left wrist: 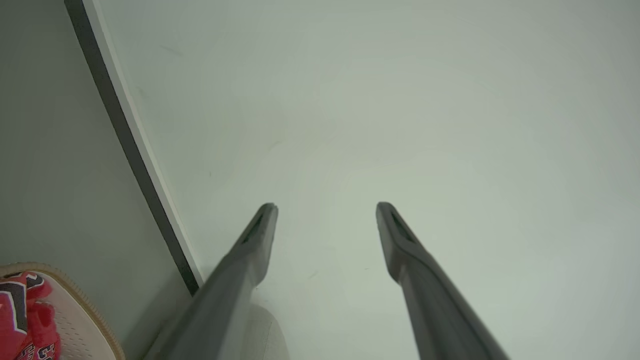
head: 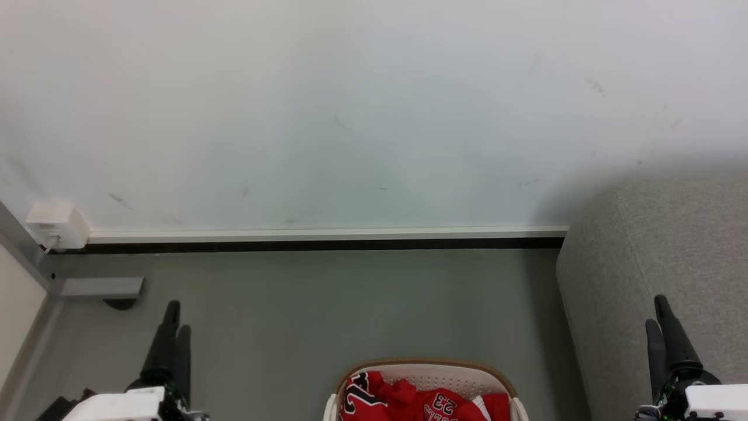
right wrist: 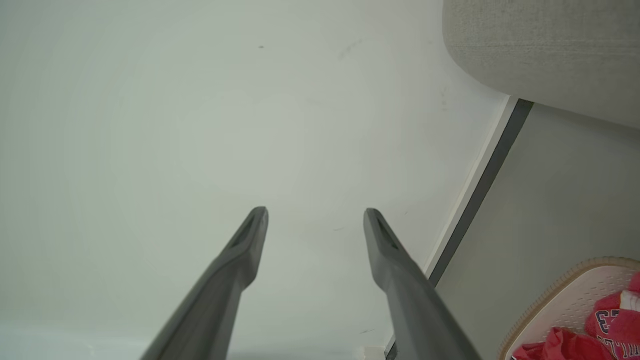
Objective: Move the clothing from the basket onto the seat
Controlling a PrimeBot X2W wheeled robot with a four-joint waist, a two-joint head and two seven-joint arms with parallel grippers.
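Red sports clothing [head: 409,400] in cream perforated plastic basket [head: 426,363]; none on grey woven seat [head: 660,263]. Left claw [head: 179,316], right claw [head: 655,310] spread, empty. Your transfer unstarted.

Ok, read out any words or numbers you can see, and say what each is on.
"23", seen upside down: on the red jersey in the laundry basket.
Lettering beside it, cut off at the picture's edge: unreadable.
Other lettering on the crumpled folds: too partial to read.

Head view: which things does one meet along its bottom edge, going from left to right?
Left gripper with two long dark fingers, oval cream-white plastic laundry basket with brown rim, right gripper with similar fingers.
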